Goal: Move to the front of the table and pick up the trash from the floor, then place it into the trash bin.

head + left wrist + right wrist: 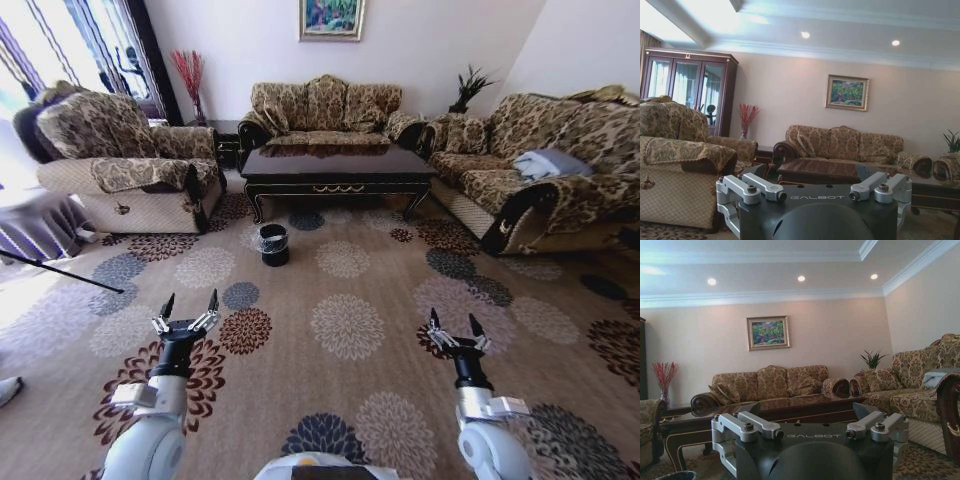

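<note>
Nearest the head camera, at 6 o'clock, the robot's own white torso edges into view, with both arms reaching forward over the flowered carpet [345, 325]. The left gripper [186, 312] hovers at about 8 o'clock with its fingers spread wide apart and nothing between them; the right gripper [456, 330] hovers at about 4 o'clock, fingers likewise apart and empty.

From above, the head view shows the floor layout. The trash bin [273, 244], black and lined with a clear bag, stands on the carpet at about 9 o'clock from centre, just in front of the left front leg of the table [338, 168]. The dark glossy table lies at 12 o'clock, before the far sofa [325, 108], well apart from both grippers. From the left gripper the bin lies ahead at about 1 o'clock; from the right gripper it lies at about 11 o'clock. Any trash on the patterned carpet is too small to tell.

The wrist views look level across the room and give what the head view lacks: the ceiling with its spotlights and the tall glass cabinet [687, 90]. In the left wrist view the armchair [680, 165] stands close by, the table beyond. In the right wrist view the table's curved leg and gold-trimmed apron show, and the bin's rim peeks in at the lower corner.
</note>
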Available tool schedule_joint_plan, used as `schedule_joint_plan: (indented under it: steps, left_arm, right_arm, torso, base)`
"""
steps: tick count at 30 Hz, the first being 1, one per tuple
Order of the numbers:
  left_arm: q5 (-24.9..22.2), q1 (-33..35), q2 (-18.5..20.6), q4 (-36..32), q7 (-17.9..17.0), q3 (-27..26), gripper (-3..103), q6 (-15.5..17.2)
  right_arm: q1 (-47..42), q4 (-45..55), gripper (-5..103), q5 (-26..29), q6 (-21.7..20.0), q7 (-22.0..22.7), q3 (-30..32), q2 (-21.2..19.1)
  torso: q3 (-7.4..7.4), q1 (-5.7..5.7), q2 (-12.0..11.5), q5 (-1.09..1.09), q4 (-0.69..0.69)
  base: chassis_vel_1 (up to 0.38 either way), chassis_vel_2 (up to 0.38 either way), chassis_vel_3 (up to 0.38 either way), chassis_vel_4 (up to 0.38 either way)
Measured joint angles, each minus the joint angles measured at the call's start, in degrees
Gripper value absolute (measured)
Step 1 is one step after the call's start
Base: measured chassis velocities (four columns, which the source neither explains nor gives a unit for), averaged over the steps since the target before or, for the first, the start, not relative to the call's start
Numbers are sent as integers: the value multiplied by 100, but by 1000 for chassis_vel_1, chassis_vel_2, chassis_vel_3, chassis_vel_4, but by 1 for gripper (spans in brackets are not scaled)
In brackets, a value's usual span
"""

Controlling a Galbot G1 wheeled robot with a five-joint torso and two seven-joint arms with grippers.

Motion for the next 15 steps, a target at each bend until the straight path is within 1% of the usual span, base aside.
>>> schedule_joint_plan:
  steps: [6,9,15]
  left_arm:
    - [3,-4,-1,5,2,1,100,-1]
    - [3,-7,-1,10,5,1,100,-3]
    - [3,-10,-3,15,9,4,100,-4]
  right_arm:
    - [8,-3,100,8,9,-1,-1,-6]
    - [10,-9,100,10,17,-9,2,-1]
    - [9,-13,100,8,20,-13,1,7]
  torso:
    - [62,43,108,-1,0]
    - [121,94,218,-1,0]
    - [190,147,339,-1,0]
  base:
    - [0,0,0,0]
    - [0,0,0,0]
    - [0,0,0,0]
